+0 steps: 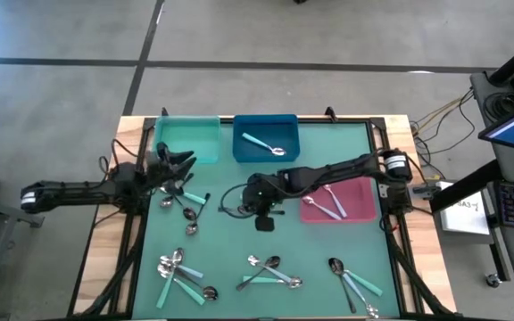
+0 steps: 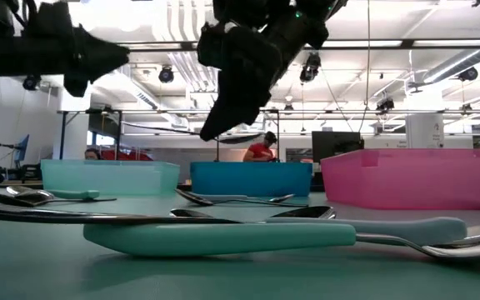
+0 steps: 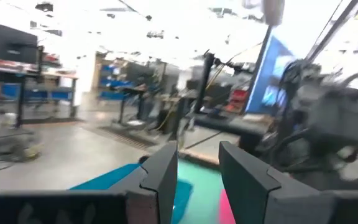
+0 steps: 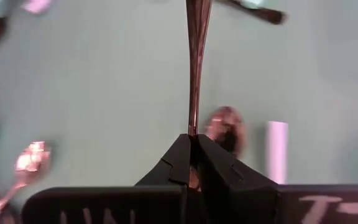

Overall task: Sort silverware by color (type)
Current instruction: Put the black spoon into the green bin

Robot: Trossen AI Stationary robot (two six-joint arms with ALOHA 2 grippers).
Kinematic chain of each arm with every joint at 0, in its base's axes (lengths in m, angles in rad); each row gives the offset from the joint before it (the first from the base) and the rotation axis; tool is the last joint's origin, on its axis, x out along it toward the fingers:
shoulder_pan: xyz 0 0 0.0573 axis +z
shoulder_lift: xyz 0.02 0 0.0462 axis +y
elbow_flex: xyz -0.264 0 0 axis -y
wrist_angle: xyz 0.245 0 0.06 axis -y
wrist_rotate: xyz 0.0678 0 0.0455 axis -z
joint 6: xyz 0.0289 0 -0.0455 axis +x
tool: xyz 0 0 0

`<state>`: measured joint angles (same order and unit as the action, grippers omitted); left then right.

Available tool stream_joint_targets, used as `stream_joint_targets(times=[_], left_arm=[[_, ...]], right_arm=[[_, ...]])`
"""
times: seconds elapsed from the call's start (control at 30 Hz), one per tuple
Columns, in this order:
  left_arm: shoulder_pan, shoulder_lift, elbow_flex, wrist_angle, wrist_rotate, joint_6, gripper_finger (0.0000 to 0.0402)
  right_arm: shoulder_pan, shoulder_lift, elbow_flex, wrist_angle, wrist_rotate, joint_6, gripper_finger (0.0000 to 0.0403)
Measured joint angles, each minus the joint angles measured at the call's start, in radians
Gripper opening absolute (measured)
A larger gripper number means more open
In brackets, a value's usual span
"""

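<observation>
Spoons lie in loose groups on the green mat: one beside my left gripper [image 1: 186, 203], others near the front [image 1: 181, 272], [image 1: 270, 272], [image 1: 355, 281]. A turquoise-handled spoon [image 1: 261, 143] lies in the blue bin [image 1: 288, 125], and silver spoons [image 1: 328, 205] lie in the pink bin [image 1: 360, 209]. The turquoise bin [image 1: 188, 138] shows nothing inside. My right gripper [image 1: 244, 198] hangs over the mat's middle, shut on a dark metal spoon [image 4: 197, 56]. My left gripper [image 1: 181, 163] hovers open by the turquoise bin, with nothing between its fingers [image 3: 160, 180]. My right gripper pinches the dark spoon's narrow shaft [image 4: 193, 121] between its two shut fingers [image 4: 222, 168]. The spoon runs crosswise to the fingers. It is lifted clear of the mat. In the low view the fingers [image 2: 223, 108] slant downward; the end inside the hold is hidden.
The turquoise and blue bins stand along the mat's far part, the pink bin nearer, at the right. Bare mat lies between the spoon groups, at the centre and the right front. A spoon with a turquoise handle [image 2: 223, 237] lies close to the low camera. Cables and a desk stand off the table's right side.
</observation>
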<state>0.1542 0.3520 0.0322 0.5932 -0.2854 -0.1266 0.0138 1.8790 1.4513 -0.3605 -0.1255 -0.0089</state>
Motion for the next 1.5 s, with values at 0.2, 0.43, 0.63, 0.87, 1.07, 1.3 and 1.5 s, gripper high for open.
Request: stream_joint_targets(times=[0.2, 0.43, 0.63, 0.87, 1.07, 1.3, 1.5], left_arm=[[0.000, 0.055, 0.000, 0.009, 0.016, -0.064, 0.0103], [0.000, 0.119, 0.000, 0.012, -0.254, -0.211, 0.0103], [0.001, 0.181, 0.000, 0.011, -0.411, -0.235, 0.0103], [0.000, 0.230, 0.000, 0.011, -0.403, -0.346, 0.0103], [0.001, 0.260, 0.000, 0.016, -0.250, -0.357, 0.0103], [0.000, 0.293, 0.000, 0.149, -0.142, -0.424, 0.0104], [-0.001, 0.316, 0.000, 0.153, -0.142, -0.437, 0.0108]], right_arm=[[-0.018, -0.032, 0.000, 0.002, 0.057, -0.018, 0.0009], [-0.028, -0.031, 0.000, 0.000, 0.076, -0.019, 0.0009], [-0.028, -0.031, 0.001, -0.001, 0.076, -0.025, 0.0009], [-0.028, -0.031, 0.001, 0.000, 0.077, -0.028, 0.0009], [-0.028, -0.031, 0.001, 0.000, 0.077, -0.028, 0.0009], [-0.028, -0.031, 0.001, 0.001, 0.077, -0.025, 0.0009], [-0.028, -0.031, 0.001, 0.002, 0.077, -0.025, 0.0009]])
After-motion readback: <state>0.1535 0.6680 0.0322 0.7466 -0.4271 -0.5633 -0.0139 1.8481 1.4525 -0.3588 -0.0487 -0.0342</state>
